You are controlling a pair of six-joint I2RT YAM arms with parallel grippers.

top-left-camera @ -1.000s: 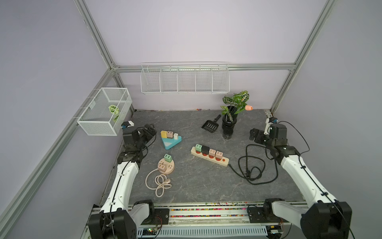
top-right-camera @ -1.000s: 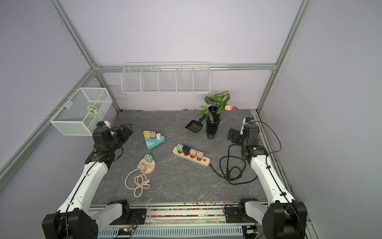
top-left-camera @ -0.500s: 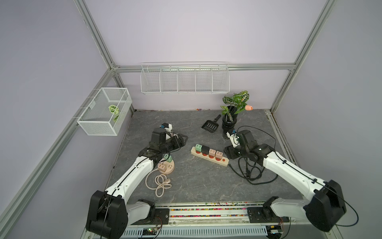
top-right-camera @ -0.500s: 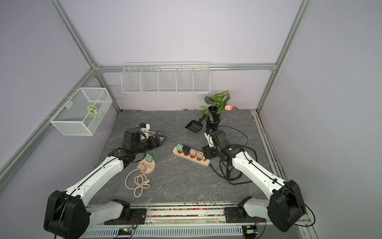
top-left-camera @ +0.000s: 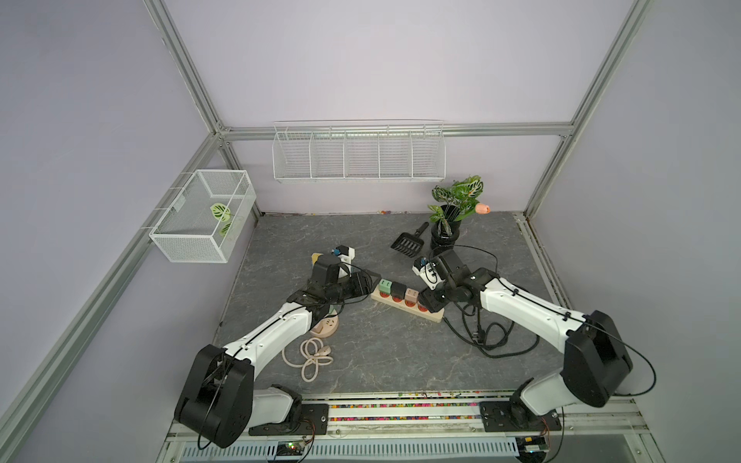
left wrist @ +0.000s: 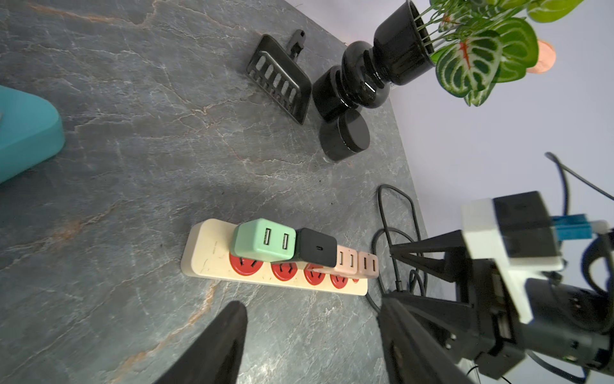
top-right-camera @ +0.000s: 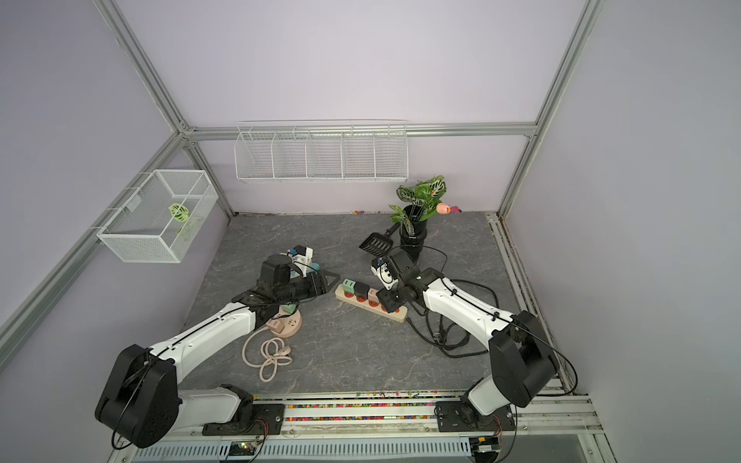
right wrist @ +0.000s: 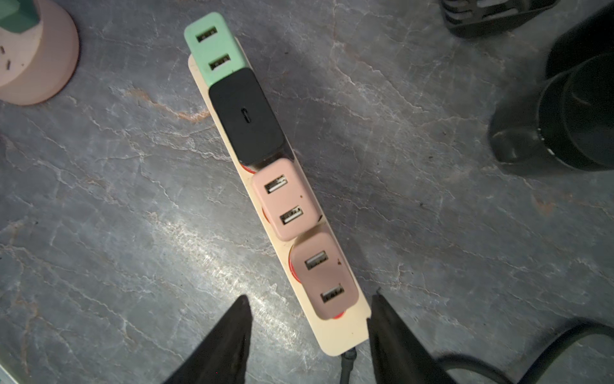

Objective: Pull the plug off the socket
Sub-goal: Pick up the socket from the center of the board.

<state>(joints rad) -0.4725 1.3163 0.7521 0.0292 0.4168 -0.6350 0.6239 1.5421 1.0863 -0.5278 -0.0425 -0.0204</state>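
Note:
A cream power strip with red sockets lies mid-table, carrying a green plug, a black plug and two pink plugs. My right gripper stands open above the strip's cable end. Its fingertips are still clear of the strip and the end pink plug sits just ahead of the jaws. My left gripper is open and empty, well above the table a short way off the green-plug end.
A round pink socket with a coiled cord lies under my left arm. A teal socket block is beside it. Behind the strip stand a black vase with a plant and a black scoop. A black cable loops at the right.
Both arms have swung in from the table's sides to the two ends of the power strip. Both pairs of jaws have narrowed.

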